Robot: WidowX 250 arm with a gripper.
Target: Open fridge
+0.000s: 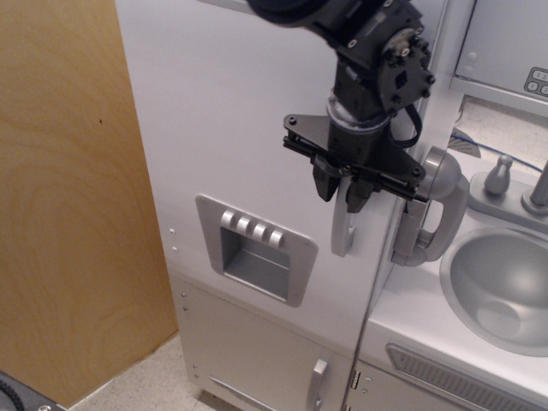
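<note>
The fridge (231, 111) is a tall white cabinet and fills the middle of the view. Its large door looks shut. The door has a grey recessed dispenser panel (257, 248) with several buttons. Its curved grey vertical handle (342, 229) sits near the door's right edge. My black gripper (342, 188) comes in from the top right. Its two fingers sit on either side of the top of the handle and have closed in on it. The upper end of the handle is hidden behind the fingers.
A smaller white lower door with a short handle (318, 384) is below. A grey toy telephone sits just right of the fridge edge. The grey sink (501, 287) and tap (498, 175) are at right, a wooden panel (68, 197) at left.
</note>
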